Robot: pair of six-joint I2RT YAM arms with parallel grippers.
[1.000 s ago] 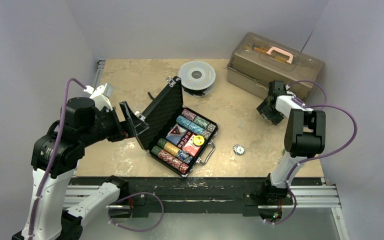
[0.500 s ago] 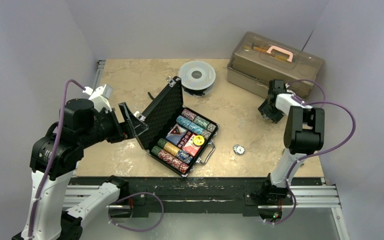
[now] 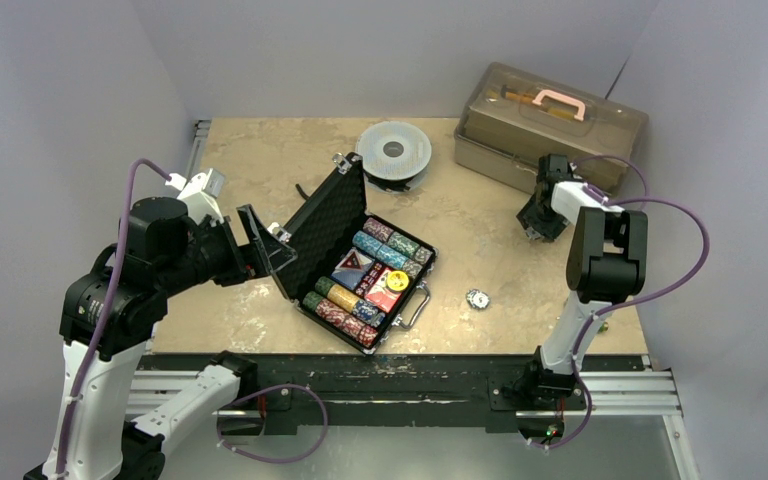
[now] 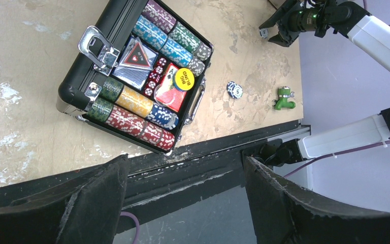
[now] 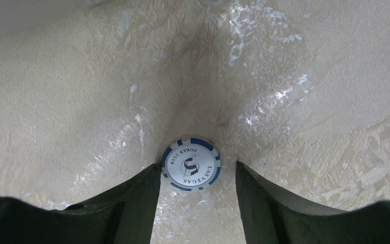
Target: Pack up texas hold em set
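The black briefcase lies open mid-table with its foam-lined lid raised to the left. It holds rows of multicoloured chips, card decks and a yellow disc, which also show in the left wrist view. My left gripper is open and empty beside the lid's outer edge; its fingers frame the table's front rail. My right gripper points down at the table, open, with a blue-and-white poker chip lying flat just ahead of its fingertips. A small chip stack sits right of the case.
A translucent brown toolbox with a pink handle stands at the back right. A round grey spool sits behind the case. A small green object lies near the front right edge.
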